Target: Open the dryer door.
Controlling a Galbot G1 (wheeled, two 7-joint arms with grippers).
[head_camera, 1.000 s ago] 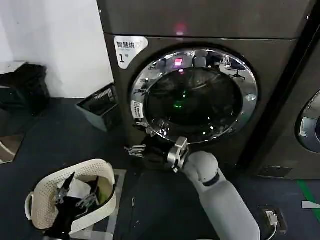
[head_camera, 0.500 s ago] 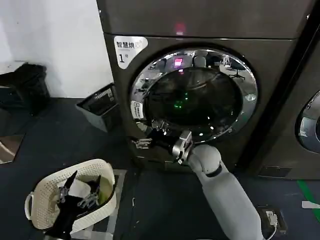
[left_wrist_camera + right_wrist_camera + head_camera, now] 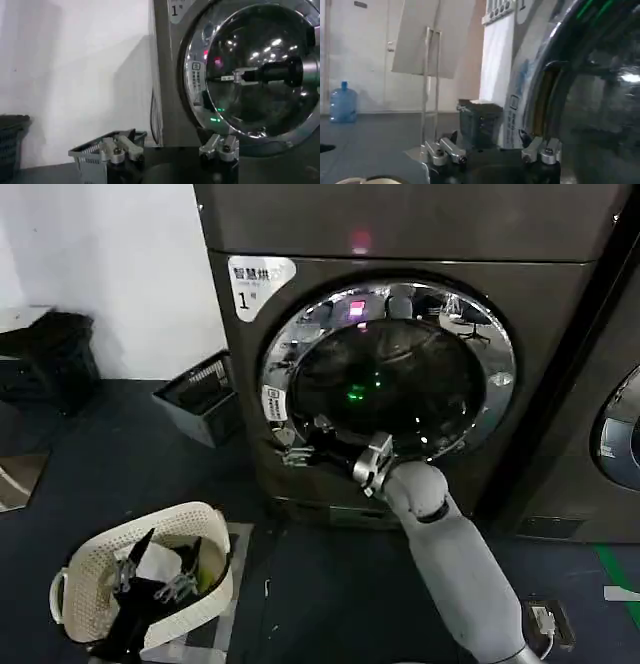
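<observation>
The dryer door (image 3: 388, 376) is a big round porthole with a shiny chrome rim and dark glass, and it lies shut against the grey machine front. My right gripper (image 3: 293, 450) is open at the door's lower-left rim, beside the small white sticker, with nothing between its fingers. From the right wrist, the open gripper (image 3: 492, 150) points along the chrome rim (image 3: 542, 95). The left wrist view shows the right gripper (image 3: 231, 77) in front of the door's (image 3: 260, 75) left edge. My left gripper (image 3: 150, 584) hangs open over a white basket, far from the dryer.
A white laundry basket (image 3: 85, 569) stands on the floor at the lower left. A grey bin (image 3: 200, 399) sits against the dryer's left side. Another machine (image 3: 620, 434) stands at the right. A power strip (image 3: 545, 621) lies on the floor at the right.
My right arm has lifted and reached forward, bringing its open gripper from below the door up to the door's lower-left rim. The left arm and the door have not moved.
</observation>
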